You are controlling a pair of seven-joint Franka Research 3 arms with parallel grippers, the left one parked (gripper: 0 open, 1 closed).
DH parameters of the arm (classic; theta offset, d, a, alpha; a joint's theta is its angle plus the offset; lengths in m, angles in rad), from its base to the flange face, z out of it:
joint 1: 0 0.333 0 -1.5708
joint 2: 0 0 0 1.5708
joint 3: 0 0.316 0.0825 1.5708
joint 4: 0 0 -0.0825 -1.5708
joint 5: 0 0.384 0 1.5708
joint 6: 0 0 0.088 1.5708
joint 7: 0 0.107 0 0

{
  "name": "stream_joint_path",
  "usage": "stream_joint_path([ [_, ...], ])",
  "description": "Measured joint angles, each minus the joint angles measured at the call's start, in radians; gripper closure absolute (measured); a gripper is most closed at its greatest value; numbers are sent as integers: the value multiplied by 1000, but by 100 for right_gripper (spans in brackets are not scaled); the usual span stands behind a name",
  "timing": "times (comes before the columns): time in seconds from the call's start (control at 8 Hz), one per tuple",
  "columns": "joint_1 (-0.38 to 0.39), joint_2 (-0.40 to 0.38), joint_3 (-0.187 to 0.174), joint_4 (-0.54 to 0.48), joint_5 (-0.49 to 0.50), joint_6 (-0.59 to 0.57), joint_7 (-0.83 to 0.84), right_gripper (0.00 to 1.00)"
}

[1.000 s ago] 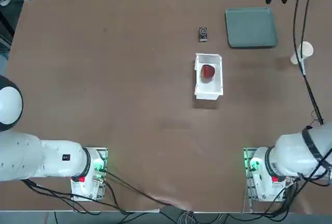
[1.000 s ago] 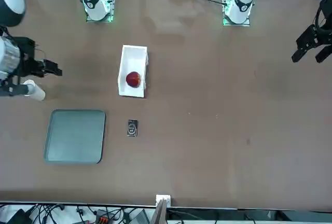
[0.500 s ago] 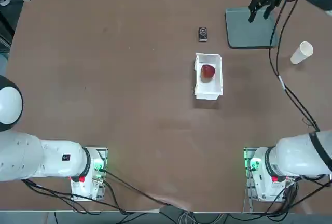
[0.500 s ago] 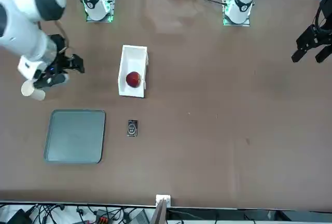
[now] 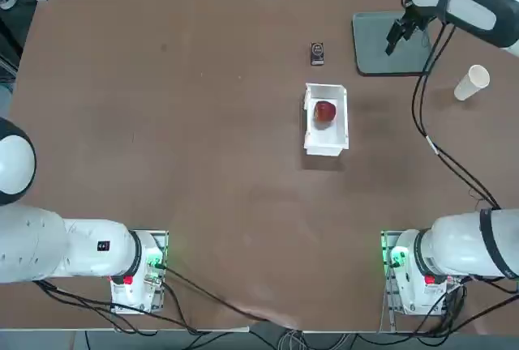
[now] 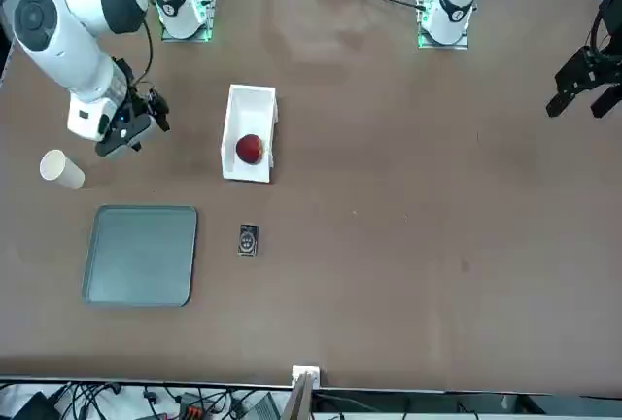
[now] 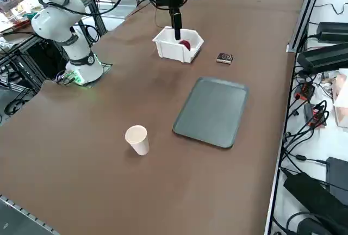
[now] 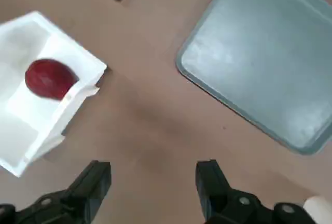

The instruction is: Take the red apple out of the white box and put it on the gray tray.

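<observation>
Jaws wide open on the right gripper [image 8: 153, 190], nothing in them, apple still to be picked.

So the right gripper is up above the table [image 5: 211, 196], off to the side of the white box [image 5: 327, 149], and the red apple [image 5: 324, 112] is sitting inside that box, near one of its long walls in the wrist view. Gray tray [image 7: 212, 112] is lying flat nearby, nothing on it. As for handling, I'd guess the apple is firm and fairly light, with a smooth, slightly slippery skin that could bruise if you crush it. Personally I'd straddle it from straight above, pads at its widest part, kinda lined up with the box's long side so neither finger knocks the thin wall. Gentle squeeze, since round stuff loves to roll.
</observation>
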Motion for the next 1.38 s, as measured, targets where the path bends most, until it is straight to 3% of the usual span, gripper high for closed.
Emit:
stream_joint_path([
  [0.38,21,50,0,-2,-55,26,-166,0],
  [0.75,121,61,1,21,-108,21,-183,0],
  [1.0,139,85,1,99,-109,-75,-191,0],
  [1.25,138,166,-4,236,-109,-235,-223,0],
  [1.38,139,208,-4,285,-109,-260,-229,0],
])
